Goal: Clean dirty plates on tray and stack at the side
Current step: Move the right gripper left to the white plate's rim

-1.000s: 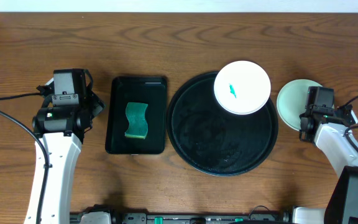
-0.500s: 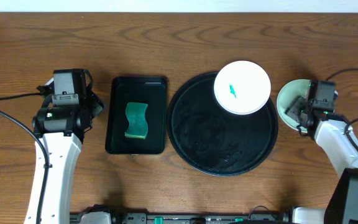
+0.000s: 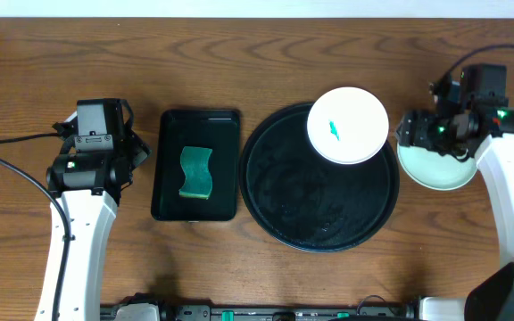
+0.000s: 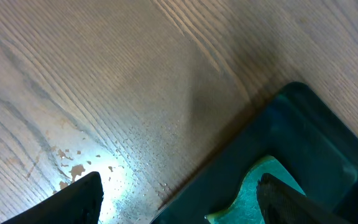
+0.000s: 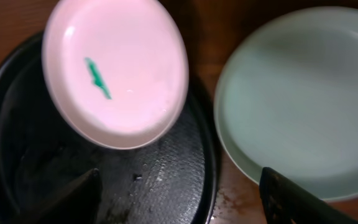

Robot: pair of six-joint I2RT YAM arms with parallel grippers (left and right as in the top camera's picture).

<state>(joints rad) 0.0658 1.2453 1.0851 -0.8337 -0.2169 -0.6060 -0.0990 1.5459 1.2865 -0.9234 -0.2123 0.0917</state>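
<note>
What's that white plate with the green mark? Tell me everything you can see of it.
The white plate is small, round and glossy like ceramic, with a shallow raised rim and a short green smear near its middle. It lies face up at the far right of the round black tray, overlapping the tray's rim. Nothing grips it; a mint-green plate lies apart to its right.

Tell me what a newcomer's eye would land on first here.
The white plate with its green smear, overlapping the upper-right edge of the round black tray. Right of it, a clean-looking mint-green plate lies on the table; at left, a green sponge lies in a rectangular tray.
</note>
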